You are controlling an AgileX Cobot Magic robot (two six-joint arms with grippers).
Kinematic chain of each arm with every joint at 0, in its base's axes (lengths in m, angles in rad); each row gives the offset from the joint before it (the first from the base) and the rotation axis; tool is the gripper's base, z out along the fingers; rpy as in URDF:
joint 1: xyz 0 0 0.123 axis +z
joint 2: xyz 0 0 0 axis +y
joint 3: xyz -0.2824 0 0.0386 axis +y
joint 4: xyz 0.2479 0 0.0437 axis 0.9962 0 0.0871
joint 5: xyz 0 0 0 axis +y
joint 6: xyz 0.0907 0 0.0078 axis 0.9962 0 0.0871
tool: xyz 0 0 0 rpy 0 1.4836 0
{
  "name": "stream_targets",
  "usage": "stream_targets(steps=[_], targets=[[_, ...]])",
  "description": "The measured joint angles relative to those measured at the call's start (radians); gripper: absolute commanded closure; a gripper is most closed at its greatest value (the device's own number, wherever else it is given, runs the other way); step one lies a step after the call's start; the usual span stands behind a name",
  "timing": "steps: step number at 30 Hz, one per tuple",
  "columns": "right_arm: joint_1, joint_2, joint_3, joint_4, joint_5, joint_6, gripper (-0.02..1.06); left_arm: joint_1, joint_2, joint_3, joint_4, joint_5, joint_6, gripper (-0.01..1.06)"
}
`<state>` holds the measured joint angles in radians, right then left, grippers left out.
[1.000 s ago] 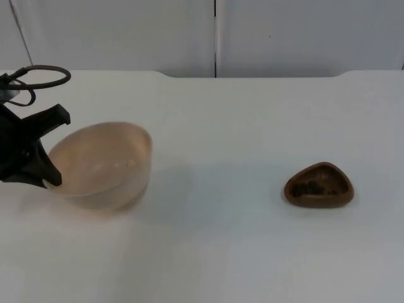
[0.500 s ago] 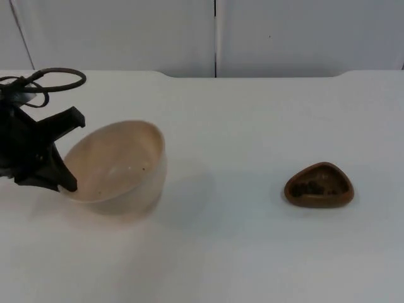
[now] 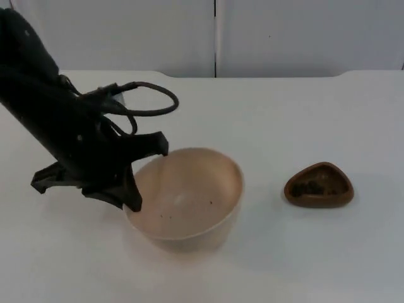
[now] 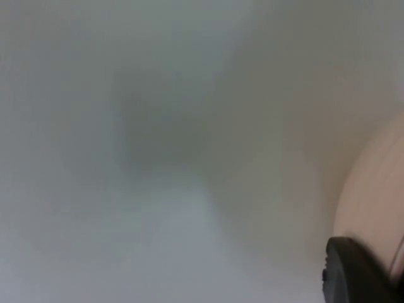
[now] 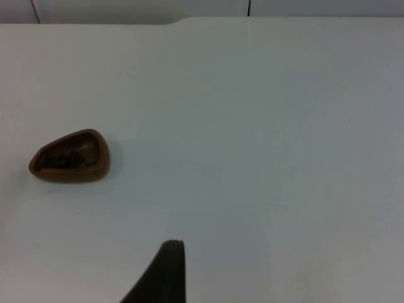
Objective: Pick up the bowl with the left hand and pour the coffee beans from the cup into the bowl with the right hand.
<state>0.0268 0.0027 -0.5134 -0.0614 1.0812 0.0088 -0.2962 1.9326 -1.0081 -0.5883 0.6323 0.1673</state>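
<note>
Bowl [image 3: 186, 196], beige and round, sits left of table centre in the top view, tilted a bit, a few dark specks inside on its floor. Left gripper [image 3: 136, 173] is at the bowl's left rim, jaws pinching that rim, one finger over the inside edge at the front left, the other low on the outside wall. Left arm runs up and away toward the upper-left corner of the top view. Left wrist view is mostly blur; a pale curved bowl wall [image 4: 372, 202] can be made out just beside a black fingertip. Brown cup [image 3: 319, 185], rounded-triangular, sits well apart to the right of the bowl on the white table [image 3: 265, 113], upright, with dark coffee beans [image 3: 307, 187] in it. Right wrist view has the same cup [image 5: 69, 156] with beans resting on the table. Right gripper [image 5: 161, 271] waits apart from the cup; cannot tell whether its jaws are spread or closed. Grey partition wall [image 3: 284, 35] stands behind the table.
</note>
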Motion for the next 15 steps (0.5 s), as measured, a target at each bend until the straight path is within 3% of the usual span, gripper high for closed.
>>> stream_targets(steps=[4,15], targets=[[0.0,0.0,0.0,0.0,0.0,0.0,-0.01,-0.06,-0.032,0.0,0.102,-0.013,-0.1,1.05],[0.0,0.0,0.0,0.0,0.0,0.0,-0.01,-0.067,-0.101,-0.012,0.164,0.011,-0.142,1.05]])
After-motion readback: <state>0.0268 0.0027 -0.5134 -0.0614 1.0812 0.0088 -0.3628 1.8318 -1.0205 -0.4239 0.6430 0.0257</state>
